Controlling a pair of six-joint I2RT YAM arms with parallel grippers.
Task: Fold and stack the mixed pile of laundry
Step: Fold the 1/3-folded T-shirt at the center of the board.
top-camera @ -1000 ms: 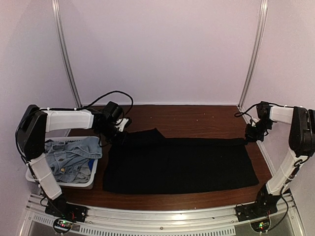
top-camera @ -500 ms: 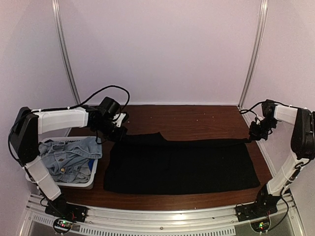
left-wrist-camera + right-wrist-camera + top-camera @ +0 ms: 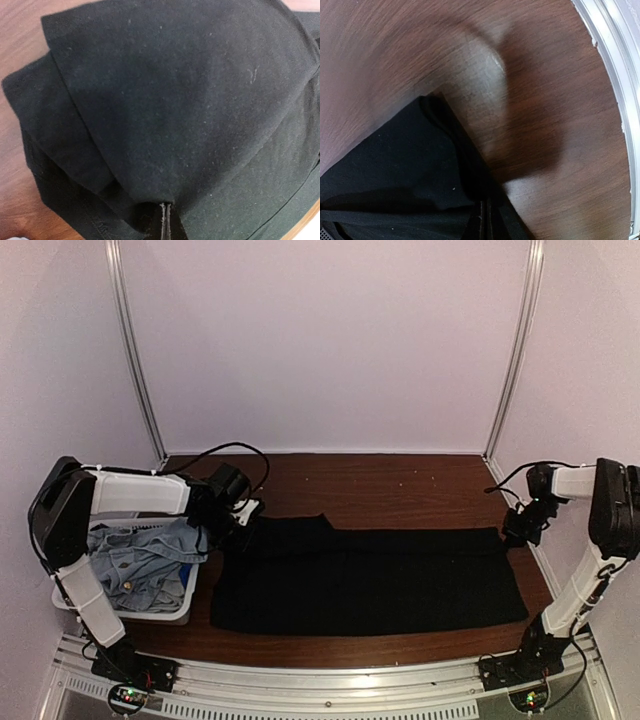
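Note:
The large black shirt point(image 3: 365, 575) lies spread flat across the middle of the table. My left gripper point(image 3: 243, 523) is shut on its far left corner, low over the table. In the left wrist view the closed gripper point(image 3: 166, 212) pinches a fold of the black shirt point(image 3: 175, 100). My right gripper point(image 3: 515, 532) is shut on the far right corner. In the right wrist view this gripper point(image 3: 485, 212) holds the shirt's edge point(image 3: 395, 165) just above the wood. The light-blue denim piece point(image 3: 140, 555) is bunched in the basket. The shirt's starburst mark is hidden.
A white slatted basket point(image 3: 185, 608) stands at the near left beside the shirt. The brown table point(image 3: 400, 485) has a metal rail along its right edge point(image 3: 615, 75). Pale walls close in the back and both sides.
Both grippers have come down and nearer with the shirt's far corners. The far edge now lies lower and flatter on the table, and the left corner has come a little nearer.

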